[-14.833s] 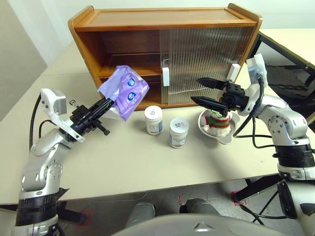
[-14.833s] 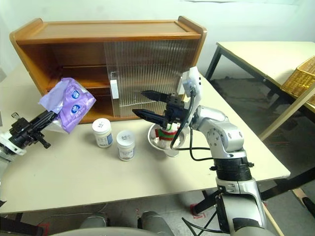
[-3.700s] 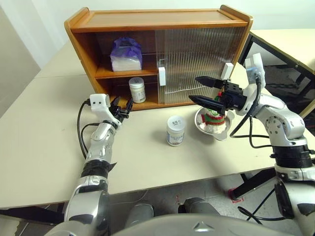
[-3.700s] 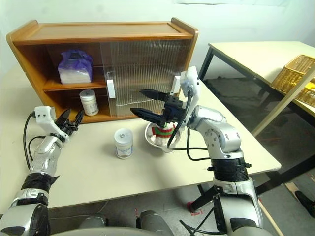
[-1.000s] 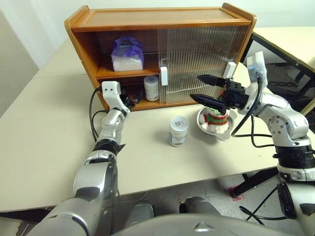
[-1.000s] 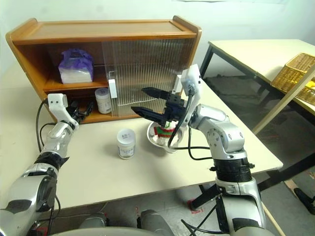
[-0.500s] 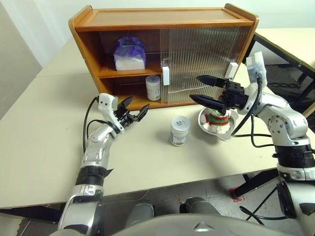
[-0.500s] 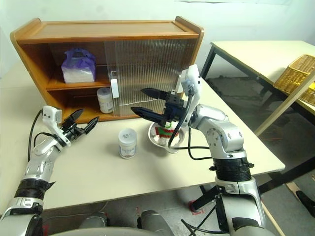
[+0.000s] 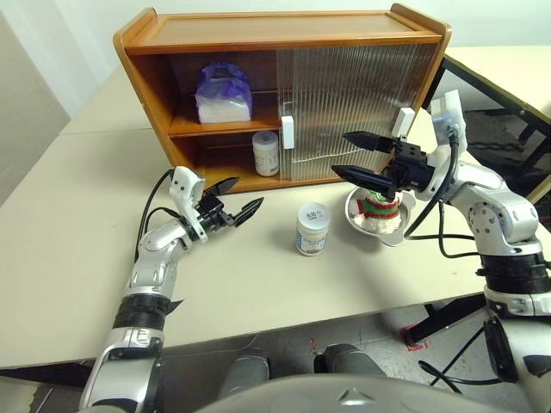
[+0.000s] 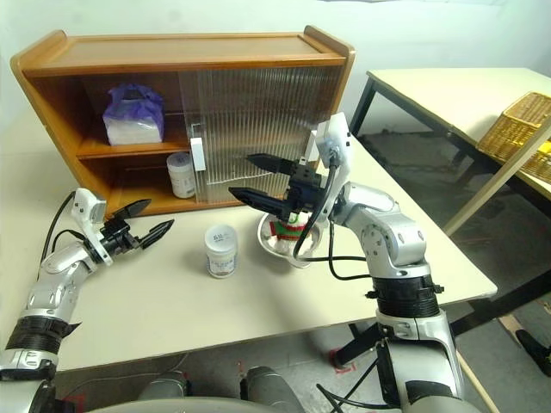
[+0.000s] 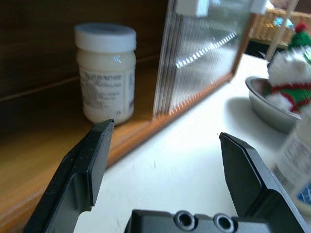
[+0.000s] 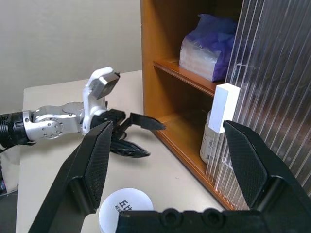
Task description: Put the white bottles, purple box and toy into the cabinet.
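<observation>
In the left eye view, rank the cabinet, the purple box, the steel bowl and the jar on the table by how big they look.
1. cabinet
2. steel bowl
3. purple box, looks close to the bowl; it sits farther back, so unsure
4. jar on the table

The room was brightly and evenly lit, with soft, short shadows on the table (image 9: 258,284) below the steel bowl (image 9: 376,231). Highlights glinted off the cabinet's (image 9: 284,34) ribbed sliding door (image 9: 344,103). Inside the cabinet the open shelves sat dimmer. In the left wrist view, the toy (image 11: 291,77) beside the cabinet was blurred.
</observation>
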You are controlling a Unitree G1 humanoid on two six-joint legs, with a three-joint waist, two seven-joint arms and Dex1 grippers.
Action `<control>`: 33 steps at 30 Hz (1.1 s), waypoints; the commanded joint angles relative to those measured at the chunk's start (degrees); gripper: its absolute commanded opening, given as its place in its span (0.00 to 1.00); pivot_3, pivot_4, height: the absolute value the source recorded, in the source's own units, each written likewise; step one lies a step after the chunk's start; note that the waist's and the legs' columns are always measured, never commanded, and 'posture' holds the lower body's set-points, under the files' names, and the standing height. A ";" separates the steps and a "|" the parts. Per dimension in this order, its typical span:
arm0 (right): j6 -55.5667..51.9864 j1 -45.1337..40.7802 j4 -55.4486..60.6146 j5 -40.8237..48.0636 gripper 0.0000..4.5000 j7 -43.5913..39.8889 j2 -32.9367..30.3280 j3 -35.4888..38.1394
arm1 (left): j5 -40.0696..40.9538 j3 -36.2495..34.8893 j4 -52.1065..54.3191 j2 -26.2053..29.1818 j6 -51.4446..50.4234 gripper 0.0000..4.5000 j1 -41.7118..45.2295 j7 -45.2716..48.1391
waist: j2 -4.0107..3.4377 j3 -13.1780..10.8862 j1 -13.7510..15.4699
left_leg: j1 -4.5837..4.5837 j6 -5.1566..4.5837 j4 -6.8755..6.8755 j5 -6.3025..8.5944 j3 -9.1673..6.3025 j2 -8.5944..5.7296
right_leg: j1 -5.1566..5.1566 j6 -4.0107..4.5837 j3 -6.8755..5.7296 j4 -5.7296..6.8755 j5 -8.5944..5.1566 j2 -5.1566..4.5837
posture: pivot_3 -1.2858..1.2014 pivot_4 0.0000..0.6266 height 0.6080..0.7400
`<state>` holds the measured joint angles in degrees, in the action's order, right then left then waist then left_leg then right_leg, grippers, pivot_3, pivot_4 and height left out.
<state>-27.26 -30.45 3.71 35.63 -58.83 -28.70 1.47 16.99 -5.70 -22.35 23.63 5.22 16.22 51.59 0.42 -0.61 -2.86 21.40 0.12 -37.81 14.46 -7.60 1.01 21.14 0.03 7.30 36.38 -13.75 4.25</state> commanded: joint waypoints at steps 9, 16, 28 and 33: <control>0.51 -1.26 -0.48 -0.41 1.00 -0.24 0.20 0.13 | 2.89 5.70 4.59 1.68 -3.82 0.99 -3.36 13.05 | -0.06 0.05 0.12 | 0.46 -0.01 -0.02 -0.04 -0.01 0.19 | 0.47 0.35 -0.08 0.01 0.25 0.07 | 0.49 0.00 1.00; 0.44 -1.26 -0.47 -0.40 1.00 -0.38 -0.03 0.28 | 3.36 10.43 7.58 2.15 -5.28 0.99 -2.76 19.96 | -0.13 0.09 0.06 | 0.44 -0.01 -0.05 -0.05 0.01 0.27 | 0.47 0.23 -0.09 0.01 0.23 0.13 | 0.48 0.00 1.00; 0.29 -0.94 0.21 -0.38 1.00 0.00 -0.27 0.51 | 0.55 12.68 0.50 -0.91 -2.05 0.99 2.56 19.58 | -0.19 0.13 -0.06 | 0.45 -0.09 -0.09 -0.10 -0.39 0.34 | 0.49 0.16 -0.04 0.01 0.31 0.12 | 0.48 0.00 1.00; 0.20 -0.67 0.50 -0.25 1.00 0.16 -0.48 0.72 | -1.11 14.01 -3.09 -2.62 -0.03 0.99 4.27 19.82 | -0.21 0.13 -0.08 | 0.46 -0.09 -0.08 -0.10 -0.42 0.32 | 0.49 0.13 -0.05 0.00 0.29 0.12 | 0.47 0.00 1.00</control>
<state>-27.24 -30.91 3.71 35.51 -58.77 -28.76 1.55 17.40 7.33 -23.96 21.33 4.08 19.74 71.20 0.22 -0.48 -2.93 21.86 0.04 -37.90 14.36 -8.02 1.33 21.63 0.16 7.24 36.38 -13.46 4.37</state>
